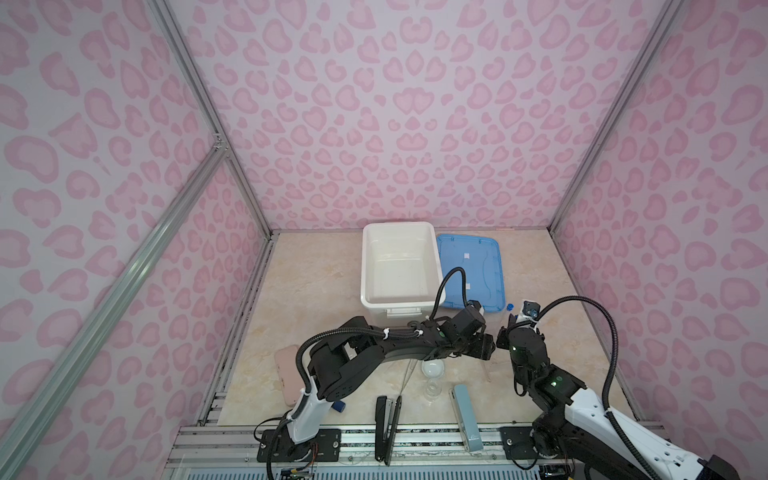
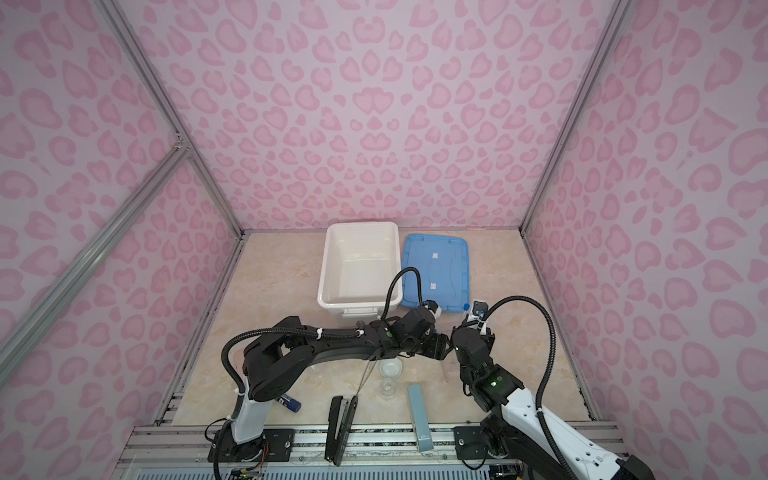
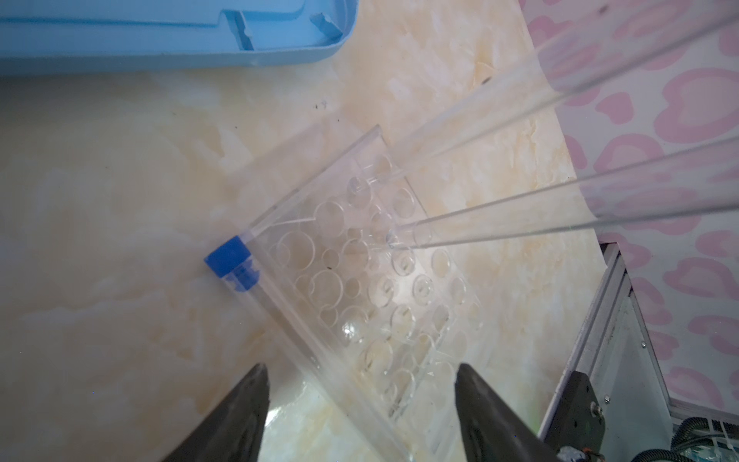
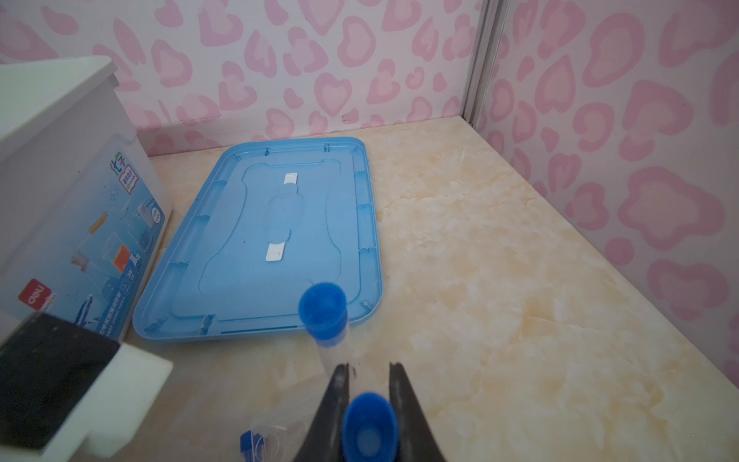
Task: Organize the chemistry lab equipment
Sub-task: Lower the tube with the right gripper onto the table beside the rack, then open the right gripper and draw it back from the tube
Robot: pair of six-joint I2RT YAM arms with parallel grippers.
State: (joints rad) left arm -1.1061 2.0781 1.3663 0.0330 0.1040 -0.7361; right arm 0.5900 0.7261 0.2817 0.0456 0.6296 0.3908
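The clear rack (image 3: pixel 360 256) stands on the marble table in the left wrist view. Two long clear tubes (image 3: pixel 520 216) stand in its holes. Another blue-capped tube (image 3: pixel 230 260) lies flat along the rack's edge. My left gripper (image 3: pixel 360 370) is open, its fingers either side of the rack's near end, with table showing beside one finger. My right gripper (image 4: pixel 370 366) holds a standing tube just under its blue cap (image 4: pixel 370 428); the second standing tube's cap (image 4: pixel 323 308) is just beyond. In both top views the grippers (image 1: pixel 484 351) (image 1: pixel 509 322) meet at mid-right. A small white dish (image 1: pixel 432 368), a little beaker (image 1: pixel 432 390) and a thin rod (image 1: pixel 405 382) lie nearer.
A white bin (image 1: pixel 365 266) and its blue lid (image 1: pixel 473 266) sit at the back. A black stapler (image 1: pixel 386 428) and a pale-blue stapler (image 1: pixel 465 415) lie at the front edge. A pink flat item (image 1: pixel 289 374) and a blue glue stick (image 2: pixel 291 402) are under the left arm.
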